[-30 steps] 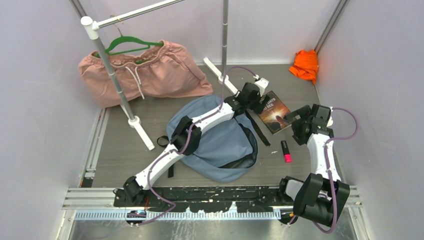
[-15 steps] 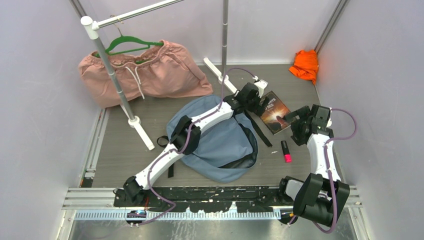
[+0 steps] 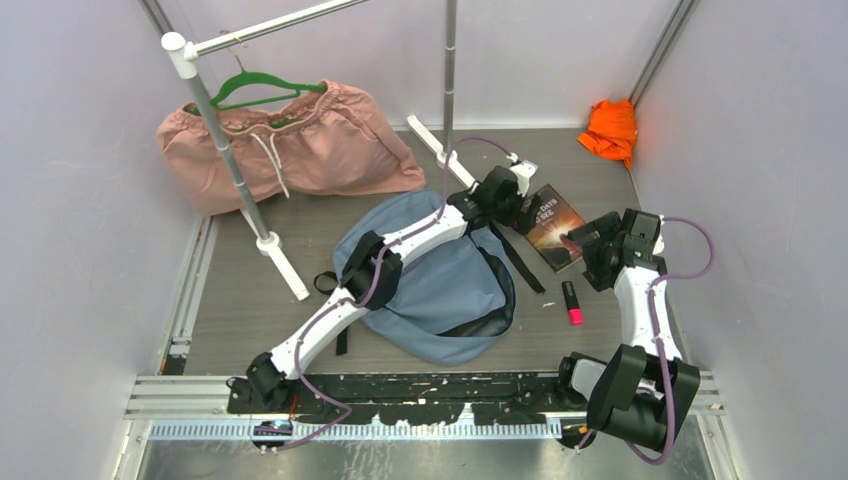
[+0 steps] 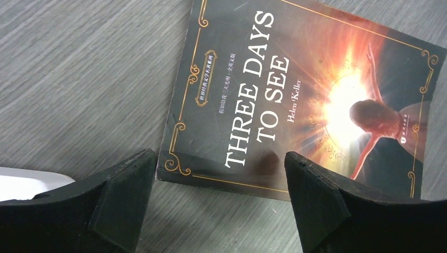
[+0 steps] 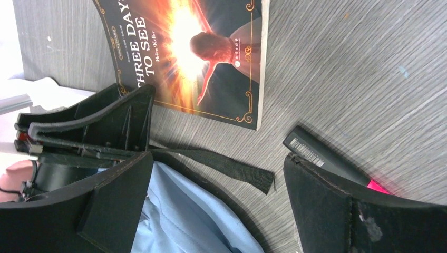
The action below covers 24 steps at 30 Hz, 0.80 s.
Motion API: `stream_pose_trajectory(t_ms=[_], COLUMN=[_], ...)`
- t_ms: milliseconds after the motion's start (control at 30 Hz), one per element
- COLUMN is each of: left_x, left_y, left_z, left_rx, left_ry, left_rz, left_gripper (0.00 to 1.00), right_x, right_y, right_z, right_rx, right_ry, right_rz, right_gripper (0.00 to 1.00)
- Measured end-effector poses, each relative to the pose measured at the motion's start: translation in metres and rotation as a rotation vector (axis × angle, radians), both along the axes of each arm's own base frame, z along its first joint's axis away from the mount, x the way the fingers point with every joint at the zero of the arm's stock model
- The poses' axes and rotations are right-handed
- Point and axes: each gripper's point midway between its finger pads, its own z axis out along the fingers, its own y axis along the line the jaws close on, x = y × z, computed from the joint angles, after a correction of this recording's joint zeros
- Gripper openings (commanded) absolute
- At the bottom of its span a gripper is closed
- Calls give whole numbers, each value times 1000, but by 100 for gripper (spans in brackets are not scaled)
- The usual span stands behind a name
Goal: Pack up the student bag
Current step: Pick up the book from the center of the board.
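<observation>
The student bag (image 3: pixel 440 285) lies flat on the grey wood-grain table (image 3: pixel 250 290), at the centre of the workspace. Its blue fabric (image 5: pixel 179 216) fills the lower left of the right wrist view. One black strap (image 5: pixel 221 163) trails from it across the table toward the book.

The book (image 4: pixel 295 100) lies cover up just beside the bag's far right edge. The cover reads "THREE DAYS TO SEE" in large white capitals, with "Helen Keller" in smaller script beside the title. A small framed line of characters above the title is too fine to read. A black marker with a pink end (image 5: pixel 329 161) lies near the book's lower corner, apart from it. It carries a barcode label that is not legible.

The left arm reaches diagonally from its base across the bag. The left gripper (image 4: pixel 221 174) hangs over the book's near edge, jaws spread wide with nothing between them. The right arm rises from its base and bends toward the book. The right gripper (image 5: pixel 219 174) is also spread wide and holds nothing.

A pink garment (image 3: pixel 300 145) on a green hanger (image 3: pixel 262 88) sits at the far left. An orange cloth (image 3: pixel 611 128) lies in the far right corner.
</observation>
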Motion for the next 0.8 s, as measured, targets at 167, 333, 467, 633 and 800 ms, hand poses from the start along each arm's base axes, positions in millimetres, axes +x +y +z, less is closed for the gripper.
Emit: stream_pose_trajectory(t_ms=[167,333,467,633,800], left_x=[-14,-27,-31,-33,-36], left_y=[-3,-8,-10,-9,-7], left_z=[1,1,1,2,1], left_rx=[2,3,2,7,27], left_ry=[15,32,38,40,32], left_rz=[-29,-63,-81,-87,-119], left_gripper=[92,91,92,92,92], right_x=[6,13,11,9,20], right_y=[-5,-10,-20,-36,-45], right_z=[-12,-37,-54,-68,-74], right_rx=[-5,11,8,-2,0], right_ry=[20,75,125,168,166], right_rz=[-10,-18,-43,-85,-110], right_gripper=[100,100,100,100,100])
